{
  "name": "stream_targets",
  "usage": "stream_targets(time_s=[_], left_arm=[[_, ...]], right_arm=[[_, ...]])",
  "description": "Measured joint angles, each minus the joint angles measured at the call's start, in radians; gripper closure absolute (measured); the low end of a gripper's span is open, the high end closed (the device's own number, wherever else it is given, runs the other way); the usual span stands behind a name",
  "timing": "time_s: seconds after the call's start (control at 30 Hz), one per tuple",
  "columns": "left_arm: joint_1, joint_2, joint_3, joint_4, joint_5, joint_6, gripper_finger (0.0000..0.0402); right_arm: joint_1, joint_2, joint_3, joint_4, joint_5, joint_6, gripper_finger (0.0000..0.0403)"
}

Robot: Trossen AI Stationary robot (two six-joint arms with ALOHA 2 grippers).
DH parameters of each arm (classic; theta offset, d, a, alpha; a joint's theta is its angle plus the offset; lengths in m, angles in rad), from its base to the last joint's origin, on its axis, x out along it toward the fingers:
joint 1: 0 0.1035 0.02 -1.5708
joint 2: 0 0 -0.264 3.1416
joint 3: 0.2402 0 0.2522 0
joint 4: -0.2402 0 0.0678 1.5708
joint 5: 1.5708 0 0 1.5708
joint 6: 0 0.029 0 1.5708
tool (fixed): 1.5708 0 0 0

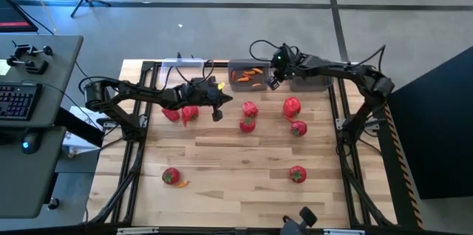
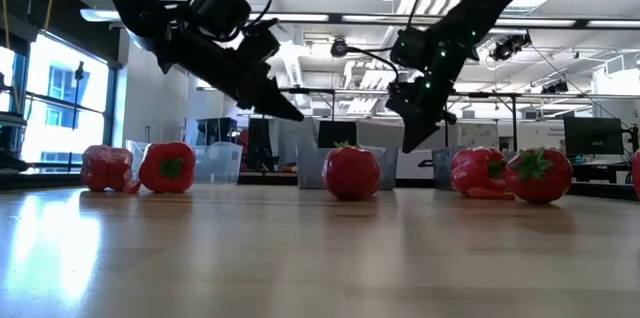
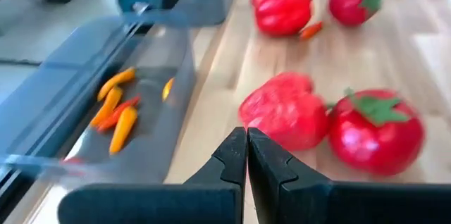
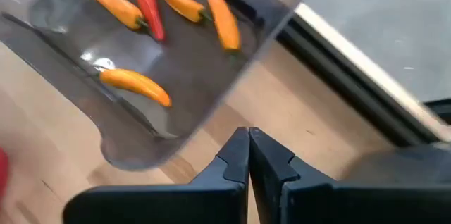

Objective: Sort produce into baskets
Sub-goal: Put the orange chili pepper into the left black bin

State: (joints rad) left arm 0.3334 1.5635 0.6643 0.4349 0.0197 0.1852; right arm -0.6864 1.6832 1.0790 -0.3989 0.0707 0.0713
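Chillies (image 4: 134, 83) sit in the middle grey basket (image 1: 247, 80) at the table's back edge, so that group looks mostly sorted. Left gripper (image 3: 246, 155) hovers near loose peppers (image 1: 189, 113), jaws pressed together, empty. Right gripper (image 4: 248, 155) hangs beside the chilli basket, jaws closed, holding nothing. Tomatoes (image 1: 297, 174) and stray chillies (image 1: 181, 184) wait on the wooden table (image 1: 236, 157); I'd say most of the sorting remains.

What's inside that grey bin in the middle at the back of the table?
The middle bin holds thin orange chillies and a red one. One corner lies outside the right wrist view.
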Motion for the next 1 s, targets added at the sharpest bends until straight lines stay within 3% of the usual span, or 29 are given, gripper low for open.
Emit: stream_targets(time_s=[0.1,0.5,0.67,1.0], left_arm=[[0.000,0.000,0.000,-0.024,-0.047,-0.001,0.0401],[0.002,0.000,0.000,-0.024,-0.187,-0.018,0.0401],[0.002,0.000,0.000,-0.024,-0.186,-0.019,0.0401],[-0.003,0.000,0.000,-0.020,-0.134,-0.019,0.0401]], right_arm=[[-0.001,0.004,-0.031,0.057,-0.061,0.005,0.0403],[0.000,-0.010,-0.028,0.117,-0.132,-0.010,0.0403],[0.009,-0.086,-0.054,0.098,-0.126,-0.044,0.0403],[0.179,-0.340,-0.319,0.075,-0.061,0.071,0.0403]])
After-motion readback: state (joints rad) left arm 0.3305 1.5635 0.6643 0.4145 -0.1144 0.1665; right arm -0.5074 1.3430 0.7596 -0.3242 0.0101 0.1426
